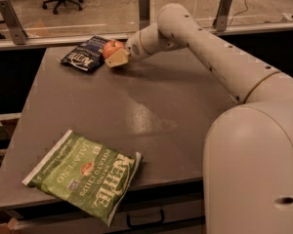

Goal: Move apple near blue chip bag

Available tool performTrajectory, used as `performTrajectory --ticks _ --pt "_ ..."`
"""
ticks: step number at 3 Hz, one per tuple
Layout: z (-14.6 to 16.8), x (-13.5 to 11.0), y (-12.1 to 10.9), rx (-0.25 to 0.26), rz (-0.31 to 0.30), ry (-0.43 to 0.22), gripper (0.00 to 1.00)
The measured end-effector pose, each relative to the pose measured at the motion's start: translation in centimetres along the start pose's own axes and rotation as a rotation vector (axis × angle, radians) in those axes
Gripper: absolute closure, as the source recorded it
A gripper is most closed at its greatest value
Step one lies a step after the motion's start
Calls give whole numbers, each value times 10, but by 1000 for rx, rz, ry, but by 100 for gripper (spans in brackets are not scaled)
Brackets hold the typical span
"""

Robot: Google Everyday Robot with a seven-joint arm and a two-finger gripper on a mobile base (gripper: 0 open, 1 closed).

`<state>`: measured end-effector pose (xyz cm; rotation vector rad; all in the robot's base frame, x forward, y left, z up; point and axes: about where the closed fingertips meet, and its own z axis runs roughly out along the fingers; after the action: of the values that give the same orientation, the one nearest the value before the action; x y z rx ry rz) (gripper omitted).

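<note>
Your end effector (116,57) apparently open at apple (112,47), just beside blue chip bag (84,55) near surface (151,116) far edge; withdraw carelessly and apple may roll off, or arm (210,48) nudge bag.

Perhaps head-high downward view, jaws far-left.

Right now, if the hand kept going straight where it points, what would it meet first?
Likely the blue chip bag, lying just beyond the hand, which is open at the apple and points toward it; its height above the table is unclear.
</note>
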<state>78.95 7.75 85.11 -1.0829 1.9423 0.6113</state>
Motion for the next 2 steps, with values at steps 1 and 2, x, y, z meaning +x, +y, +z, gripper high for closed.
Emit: performTrajectory --ticks 1,2 --pt "15 -3 10 -36 -2 14 12" --pt "21 -5 13 -52 -4 21 0"
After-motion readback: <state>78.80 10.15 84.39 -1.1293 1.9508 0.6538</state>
